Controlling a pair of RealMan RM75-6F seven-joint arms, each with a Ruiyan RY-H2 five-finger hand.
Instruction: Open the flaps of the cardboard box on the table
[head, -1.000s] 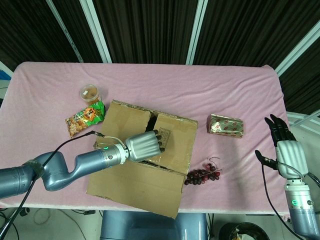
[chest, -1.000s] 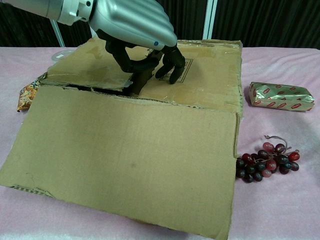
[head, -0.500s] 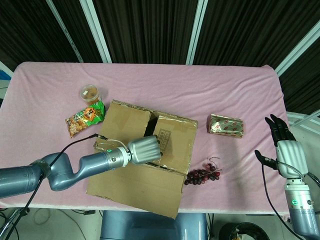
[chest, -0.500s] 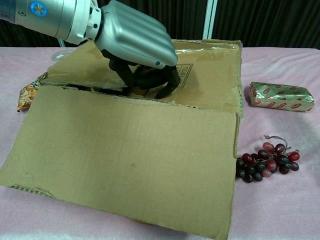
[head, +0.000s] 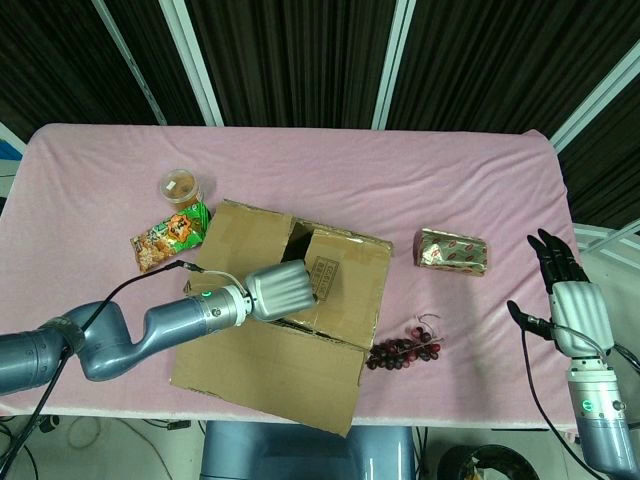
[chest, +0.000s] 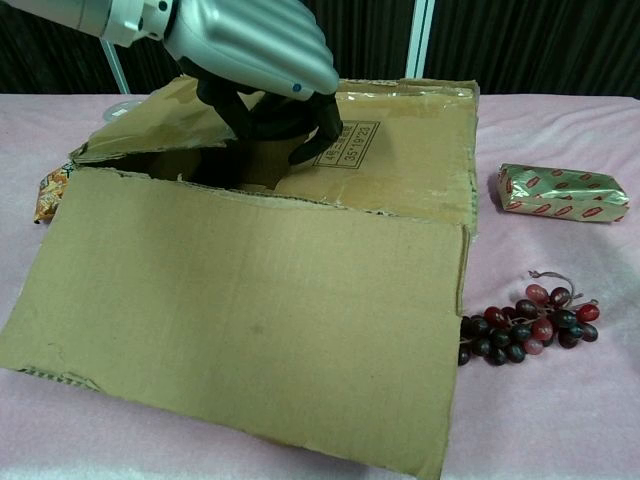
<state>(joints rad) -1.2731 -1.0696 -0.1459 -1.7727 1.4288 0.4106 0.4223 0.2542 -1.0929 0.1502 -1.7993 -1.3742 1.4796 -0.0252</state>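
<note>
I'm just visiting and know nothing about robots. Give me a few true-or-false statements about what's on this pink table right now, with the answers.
1. The left hand has its fingers hooked at the edge of a flap of the cardboard box. True.
2. The right hand is holding the grapes. False: it hangs open off the table's right edge, and the grapes lie on the cloth beside the box.
3. The large near flap of the box is already folded outward. True.
4. The foil-wrapped packet lies inside the box. False: it lies on the tablecloth, to the right of the box.
5. A green snack bag lies left of the box. True.
</note>
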